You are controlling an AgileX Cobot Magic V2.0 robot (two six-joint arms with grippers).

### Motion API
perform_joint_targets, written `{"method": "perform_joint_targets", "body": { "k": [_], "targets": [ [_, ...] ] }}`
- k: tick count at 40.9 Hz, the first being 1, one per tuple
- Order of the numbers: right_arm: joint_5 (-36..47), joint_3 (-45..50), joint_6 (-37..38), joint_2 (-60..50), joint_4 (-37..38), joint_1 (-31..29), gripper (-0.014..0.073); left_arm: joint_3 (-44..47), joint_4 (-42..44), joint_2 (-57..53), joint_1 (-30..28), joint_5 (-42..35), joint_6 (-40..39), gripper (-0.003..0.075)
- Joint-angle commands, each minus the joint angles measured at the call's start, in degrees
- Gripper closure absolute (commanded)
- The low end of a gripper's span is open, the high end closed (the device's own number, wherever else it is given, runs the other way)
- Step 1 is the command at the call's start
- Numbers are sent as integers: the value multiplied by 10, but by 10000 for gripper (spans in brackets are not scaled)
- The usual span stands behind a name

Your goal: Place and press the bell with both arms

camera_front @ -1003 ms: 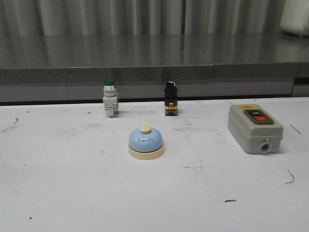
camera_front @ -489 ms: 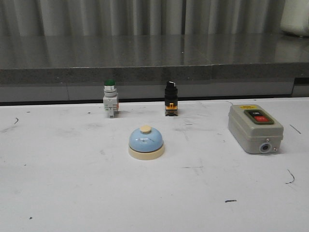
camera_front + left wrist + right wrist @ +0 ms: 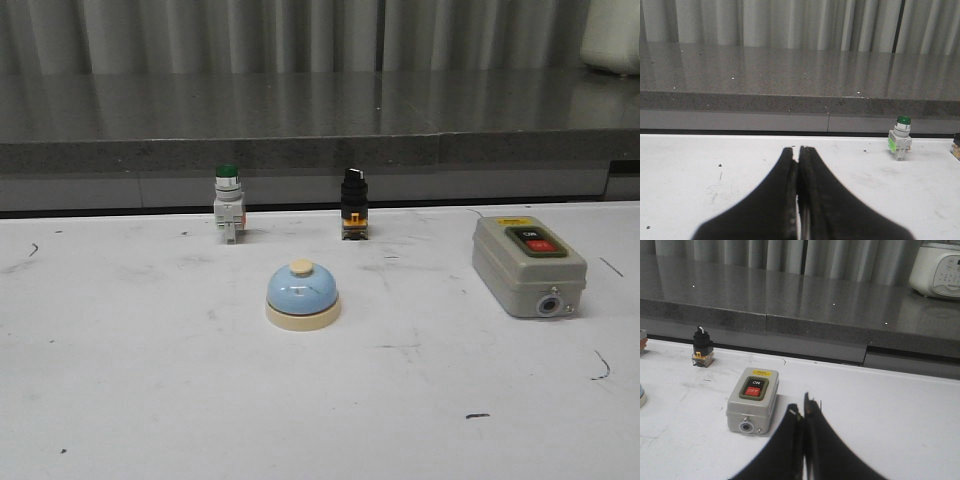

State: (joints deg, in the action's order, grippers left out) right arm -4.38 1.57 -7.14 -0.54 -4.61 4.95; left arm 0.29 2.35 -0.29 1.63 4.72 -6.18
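Note:
The bell [image 3: 302, 296], a pale blue dome on a cream base with a cream knob, stands upright near the middle of the white table in the front view. No arm shows in that view. In the left wrist view my left gripper [image 3: 797, 150] is shut with nothing between its black fingers, well above bare table. My right gripper [image 3: 805, 409] is likewise shut and empty, just right of the grey box switch [image 3: 752, 399]. A sliver of the bell's rim [image 3: 641, 396] shows at the edge of the right wrist view.
A green-capped pushbutton [image 3: 228, 203] and a black selector switch [image 3: 353, 203] stand at the back of the table. The grey box switch [image 3: 527, 265] with ON and OFF buttons lies at the right. A grey stone ledge [image 3: 320, 120] runs behind. A white appliance [image 3: 939, 267] sits on it.

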Motion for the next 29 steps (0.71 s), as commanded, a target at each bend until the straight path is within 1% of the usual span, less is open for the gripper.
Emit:
{"method": "perform_joint_targets", "body": {
  "k": [1,8,15,22,29],
  "targets": [
    [54,-3,-1,-10,-4,-3,663,13,1,-9,-1,-52,-3,740],
    [57,-3,2,-11,-4,-3,663,13,1,-9,-1,-52,-3,740],
    [80,-3,47,-11,10,-3,662,13,1,-9,-1,-52,-3,740],
    [75,-3,85,-11,24,-19,662,13,1,-9,-1,-52,-3,740],
    [74,-3,90,-11,28,-26,662,13,1,-9,-1,-52,-3,740]
  ]
}}
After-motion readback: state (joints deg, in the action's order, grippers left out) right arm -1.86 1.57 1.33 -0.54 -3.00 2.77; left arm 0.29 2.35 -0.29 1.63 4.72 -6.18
